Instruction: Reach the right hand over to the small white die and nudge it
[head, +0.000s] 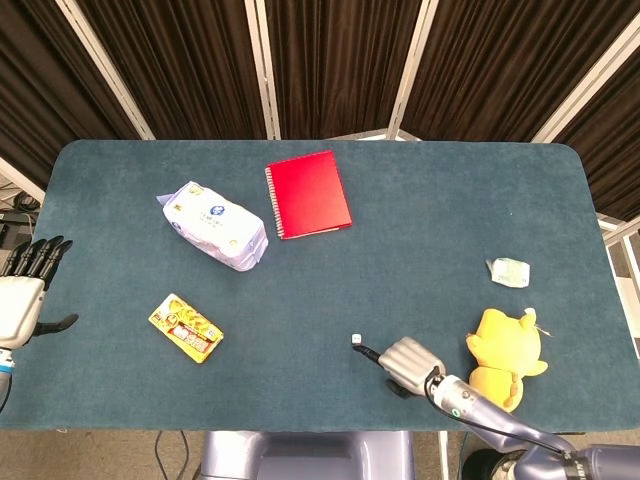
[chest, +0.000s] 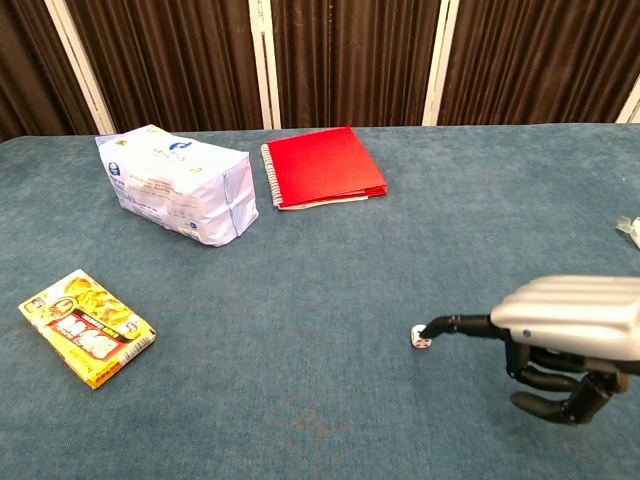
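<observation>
right hand (chest: 575, 335) sits low over the table (head: 430, 200) near its front edge, one finger extended straight out toward the robot's left and the others curled underneath, gripping nothing. the tip of that extended finger (chest: 455, 324) meets the small white die (chest: 419, 339) in the chest view; in the head view the die (head: 355, 341) shows at the very end of the finger, contact or near-contact. judgement: this posture suits a nudge, since a single straight finger presents a narrow pushing point while the tucked fingers are kept off the cloth and clear of the target

the die rests on the blue-green table cover, in open cloth, well apart from the yellow plush toy (head: 507, 345) on the robot's right and from the yellow snack box (chest: 87, 327) on the far left. it is a tiny white cube with dark pips just discernible; which face is up cannot be read. judgement: being light and small, it is likely to slide or tip at slight pressure

left hand (head: 20, 295) hangs off the table's left edge, fingers spread, holding nothing, uninvolved. red notebook (chest: 324, 166), tissue pack (chest: 180, 183) and a small folded wrapper (head: 509, 270) lie well away from the working area
</observation>
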